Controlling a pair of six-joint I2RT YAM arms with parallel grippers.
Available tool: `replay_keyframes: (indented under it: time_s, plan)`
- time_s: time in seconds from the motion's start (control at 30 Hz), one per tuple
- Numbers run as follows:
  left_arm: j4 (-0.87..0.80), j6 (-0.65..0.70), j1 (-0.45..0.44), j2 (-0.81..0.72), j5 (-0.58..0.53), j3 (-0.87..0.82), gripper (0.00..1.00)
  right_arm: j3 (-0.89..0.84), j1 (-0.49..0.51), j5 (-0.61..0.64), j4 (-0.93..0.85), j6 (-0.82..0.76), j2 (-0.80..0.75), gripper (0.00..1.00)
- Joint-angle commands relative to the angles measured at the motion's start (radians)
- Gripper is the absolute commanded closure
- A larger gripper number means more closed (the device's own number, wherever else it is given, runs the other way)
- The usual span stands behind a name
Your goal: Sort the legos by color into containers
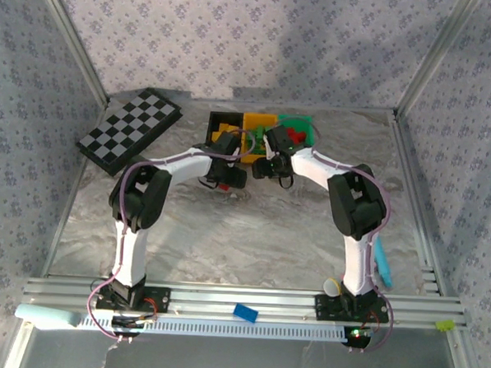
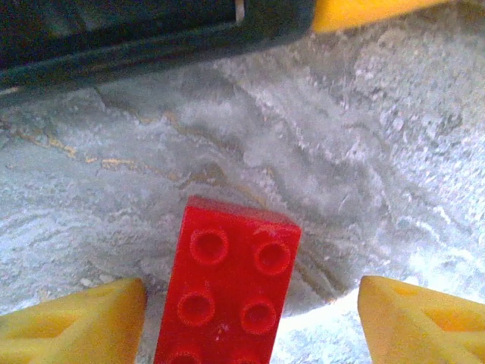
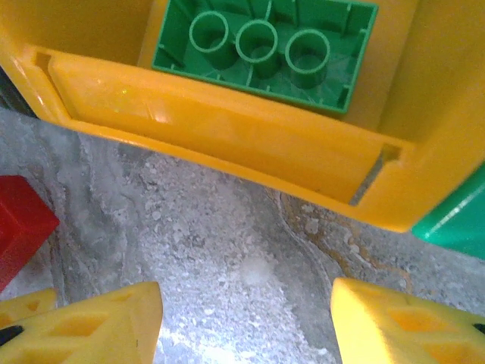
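The left gripper [image 2: 250,322] hung low over the marbled table [image 2: 364,167], just on the near-left side of the yellow bin [image 3: 227,129]. Its fingers [image 2: 76,330] were spread wide with a red brick [image 2: 227,280] lying between them, not clamped. That brick lay flat with its studs up, close in front of the black bin [image 2: 114,45], which stood just beside the yellow bin's left wall. The right gripper [image 3: 246,311] hovered right before the yellow bin's near wall, its fingers [image 3: 409,322] wide apart and holding nothing. Inside the yellow bin a green brick [image 3: 265,49] lay upside down with its hollow side up. The green bin [image 3: 455,220] stood just beside the yellow bin's right corner.
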Motion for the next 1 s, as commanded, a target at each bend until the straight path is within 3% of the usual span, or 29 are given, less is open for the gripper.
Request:
replay_keyframes:
  time_s: [0.0, 0.17, 0.37, 0.43, 0.73, 0.97]
  plan:
    - [-0.107, 0.016, -0.013, -0.035, -0.009, -0.028, 0.29, -0.020, 0.002, 0.023, -0.023, -0.016, -0.055, 0.38]
    - [-0.106, 0.018, -0.018, -0.027, -0.020, -0.028, 0.42, -0.044, 0.004, 0.031, -0.017, -0.016, -0.081, 0.38]
    - [-0.098, 0.014, -0.019, -0.028, -0.045, -0.032, 0.73, -0.078, -0.002, 0.048, -0.009, -0.017, -0.114, 0.38]
    - [-0.097, 0.014, -0.019, -0.029, -0.039, -0.030, 0.79, -0.093, -0.006, 0.048, -0.002, -0.016, -0.126, 0.38]
    - [-0.027, -0.011, -0.034, -0.115, -0.046, -0.093, 0.93, -0.139, -0.012, 0.049, 0.022, -0.014, -0.157, 0.38]
    - [0.037, -0.032, -0.036, -0.184, -0.031, -0.154, 0.95, -0.161, -0.011, 0.039, 0.042, -0.011, -0.168, 0.38]
